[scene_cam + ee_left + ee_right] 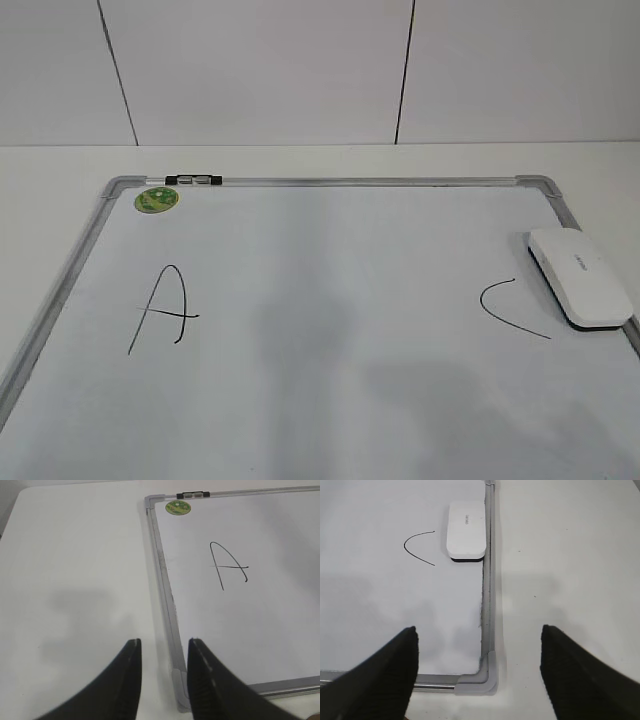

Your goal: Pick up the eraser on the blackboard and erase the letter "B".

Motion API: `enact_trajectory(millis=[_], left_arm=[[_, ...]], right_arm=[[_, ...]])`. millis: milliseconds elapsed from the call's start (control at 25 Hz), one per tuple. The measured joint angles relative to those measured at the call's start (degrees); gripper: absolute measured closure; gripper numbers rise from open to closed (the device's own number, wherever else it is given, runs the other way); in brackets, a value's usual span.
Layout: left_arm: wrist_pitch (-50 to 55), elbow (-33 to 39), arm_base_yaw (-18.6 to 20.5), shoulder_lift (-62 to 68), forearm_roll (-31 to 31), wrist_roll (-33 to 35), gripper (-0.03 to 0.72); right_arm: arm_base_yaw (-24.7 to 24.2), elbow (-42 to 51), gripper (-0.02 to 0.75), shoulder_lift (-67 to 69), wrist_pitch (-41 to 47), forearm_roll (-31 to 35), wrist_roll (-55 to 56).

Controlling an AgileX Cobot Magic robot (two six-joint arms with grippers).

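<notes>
On the blackboard, right edge: the eraser (pixel 581 278) lies flat, touching the grey frame, just beside the handwritten "C" (pixel 511 306).
Blackboard (pixel 320 400): it lies flat on the white table (pixel 70 560).
Letter "B": I see none; the middle between the "A" (pixel 162 309) and the "C" is bare, so in my judgement the erasing is already done.
Left hand (pixel 164 652): narrowly open, empty, above the table at the near left corner of the frame.
Right hand (pixel 479 640): wide open, empty, above the near right corner, well apart from the eraser.
How to do it well: if any trace is left, take the eraser across its short sides and keep clear of both letters.
Writing: small grey print on the eraser, too small to read; a round green sticker (pixel 158 200), not readable.
</notes>
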Motion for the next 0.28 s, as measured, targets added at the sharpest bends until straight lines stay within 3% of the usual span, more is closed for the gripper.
enact_trajectory(millis=[280], left_arm=[[0.00, 0.00, 0.00, 0.00, 0.00, 0.00, 0.452]], right_arm=[[0.00, 0.00, 0.153, 0.00, 0.00, 0.00, 0.00]])
